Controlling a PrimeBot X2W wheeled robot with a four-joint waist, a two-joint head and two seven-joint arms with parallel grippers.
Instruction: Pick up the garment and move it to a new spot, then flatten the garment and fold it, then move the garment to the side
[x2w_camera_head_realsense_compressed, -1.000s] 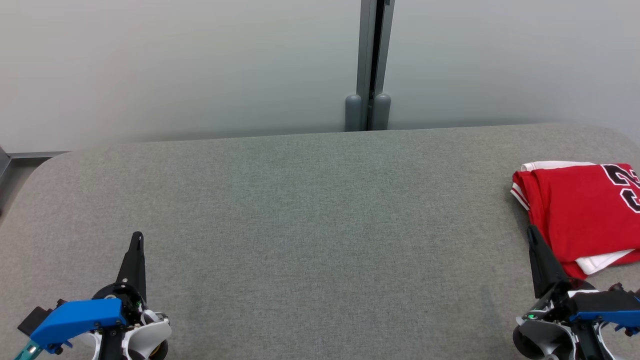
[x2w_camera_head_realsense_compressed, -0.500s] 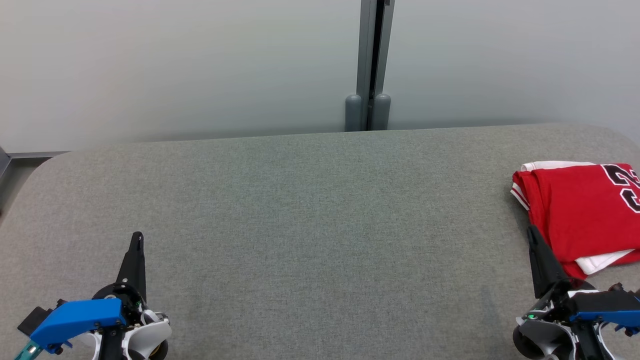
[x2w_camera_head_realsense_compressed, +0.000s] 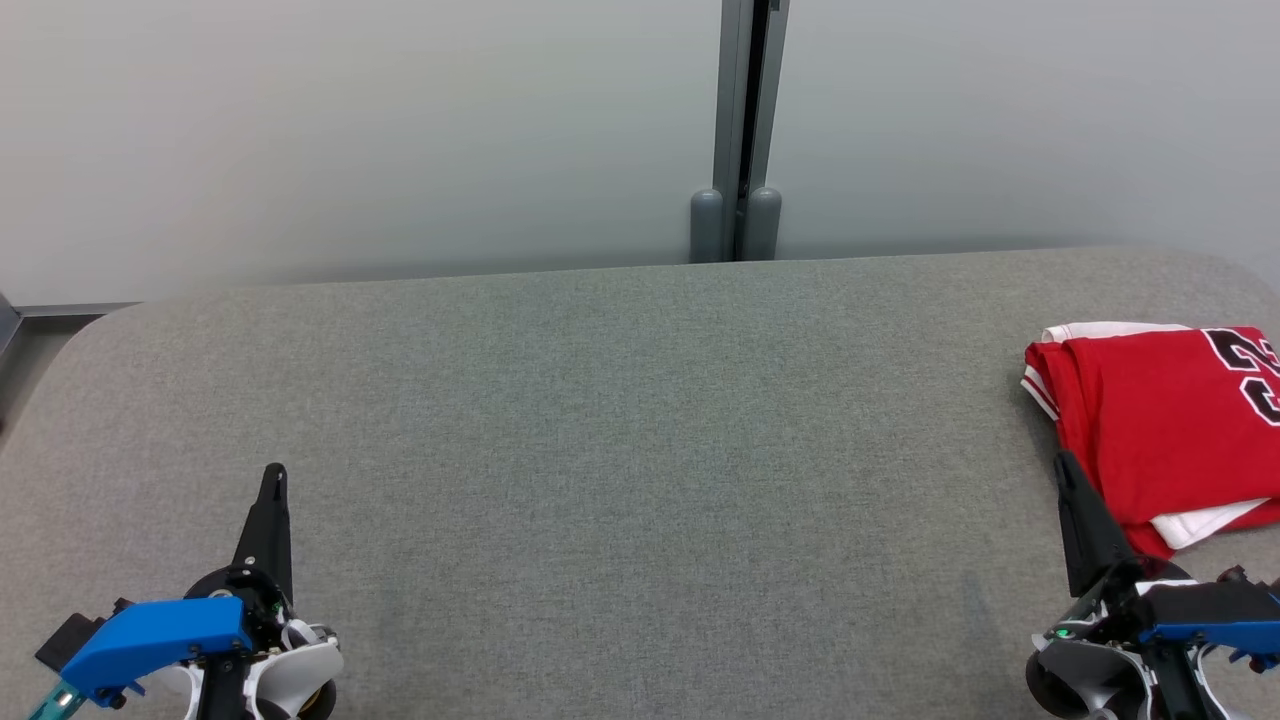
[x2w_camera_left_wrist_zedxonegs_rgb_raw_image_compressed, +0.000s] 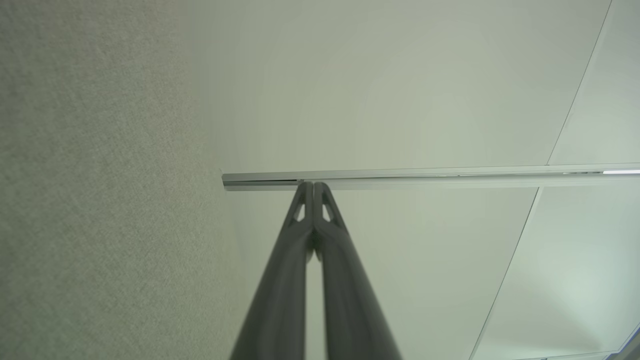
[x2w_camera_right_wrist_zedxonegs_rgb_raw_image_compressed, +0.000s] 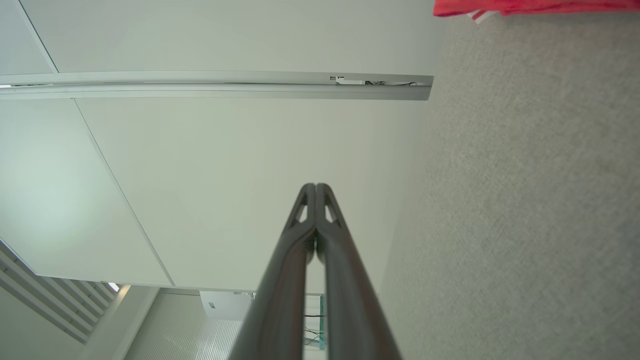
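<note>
The red garment lies folded at the far right of the grey table. It is partly cut off by the picture's edge, so the fold only seems complete, and the task looks finished. The left gripper and right gripper rest low at the front corners, fingers pointing forward, jaws together on nothing. The right one is near the garment.

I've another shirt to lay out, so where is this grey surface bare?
The middle of the grey surface is bare, from the left tool across to the right tool. It is crowded at the right edge, where the folded red shirt lies.
</note>
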